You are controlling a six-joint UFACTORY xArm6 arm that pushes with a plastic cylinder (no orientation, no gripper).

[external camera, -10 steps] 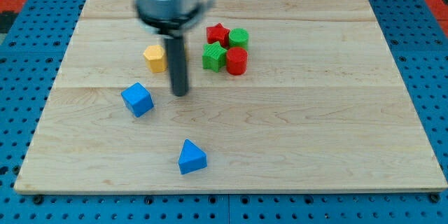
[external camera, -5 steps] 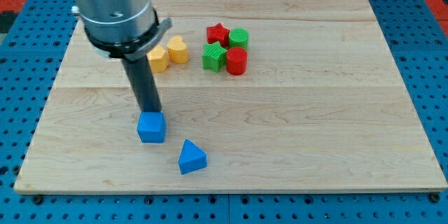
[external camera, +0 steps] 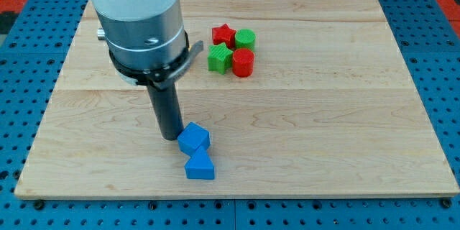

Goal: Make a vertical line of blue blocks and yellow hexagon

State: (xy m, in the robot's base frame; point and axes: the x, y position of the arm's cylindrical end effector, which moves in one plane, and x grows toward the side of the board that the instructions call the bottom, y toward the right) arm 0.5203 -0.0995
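Observation:
A blue cube (external camera: 193, 139) sits near the view's bottom centre-left, touching a blue triangle block (external camera: 199, 167) just below it. My tip (external camera: 171, 136) rests at the cube's left side, touching or almost touching it. The yellow hexagon and a second yellow block are hidden behind the arm's body (external camera: 141, 21) at the upper left.
A cluster of a red star (external camera: 223, 34), a green round block (external camera: 246, 39), a green star (external camera: 220, 58) and a red cylinder (external camera: 243, 63) sits at the upper middle of the wooden board (external camera: 323, 115). Blue pegboard surrounds the board.
My tip moved down and right, pushing the blue cube to the right until it touches the blue triangle. The arm's body now covers both yellow blocks.

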